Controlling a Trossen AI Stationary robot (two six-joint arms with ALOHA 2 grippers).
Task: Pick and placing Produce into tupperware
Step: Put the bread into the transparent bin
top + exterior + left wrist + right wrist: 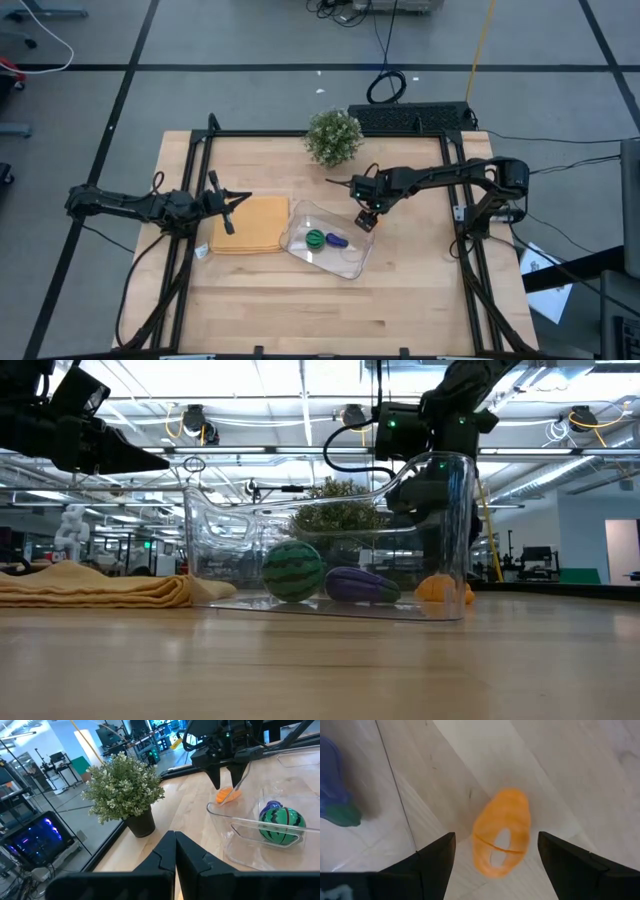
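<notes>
Wood table (300, 300): orange piece (501, 832) flat, lengthwise between open right pincer (495, 851) fingers

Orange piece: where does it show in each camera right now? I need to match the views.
High view: hidden under the right gripper, beside the tupperware.
Low view: orange piece at the tupperware's right end, on the table.
Left wrist view: outside the tupperware's corner, below the open fingers.
Right wrist view: centre, between the fingers.
Shared landmark: the purple piece.

Tupperware (440, 490) clear glossy plastic; table (400, 300) pale wood; mat (250, 225) probably cloth.
</notes>
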